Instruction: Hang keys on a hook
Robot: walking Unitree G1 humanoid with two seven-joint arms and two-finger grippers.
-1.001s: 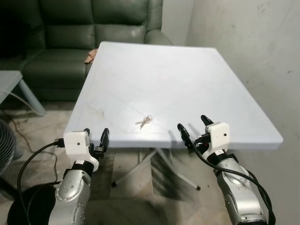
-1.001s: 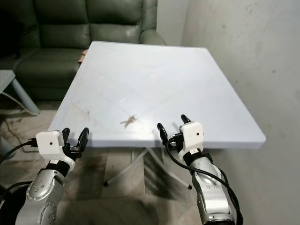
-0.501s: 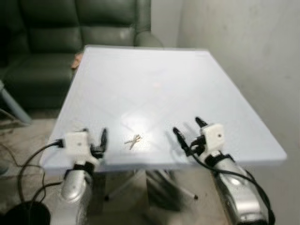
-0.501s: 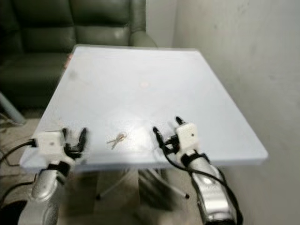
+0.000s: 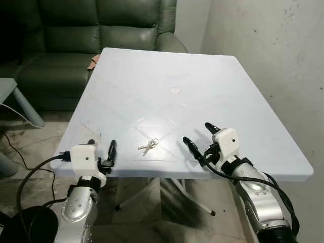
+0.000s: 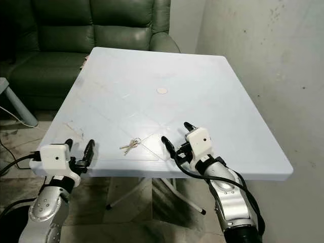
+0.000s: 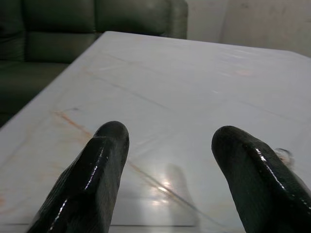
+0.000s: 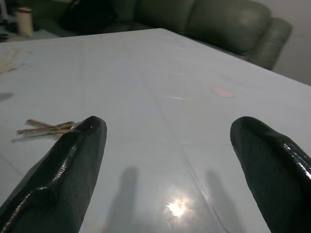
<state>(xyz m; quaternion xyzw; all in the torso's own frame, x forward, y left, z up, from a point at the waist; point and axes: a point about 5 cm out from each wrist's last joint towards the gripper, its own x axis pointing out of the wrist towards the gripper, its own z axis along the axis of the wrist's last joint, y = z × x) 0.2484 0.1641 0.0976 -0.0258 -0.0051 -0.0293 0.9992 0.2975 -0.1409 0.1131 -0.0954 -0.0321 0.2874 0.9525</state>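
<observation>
Barely begun: keys [image 5: 148, 146] lying untouched near the table [image 5: 243, 96] front edge, between left gripper [image 5: 103, 150] and right gripper [image 5: 200, 137], both spread open and empty. Still to grasp, carry and hang on a hook.

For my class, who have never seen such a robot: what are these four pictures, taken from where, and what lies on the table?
It is a humanoid robot with two silver arms. Two pictures come from cameras in its head, looking down; two from cameras on its wrists, looking along the black fingers. The left gripper is at the near edge of the white table, the right gripper over it. Both are open and hold nothing. A small bunch of keys lies between them. A green sofa stands behind.
</observation>
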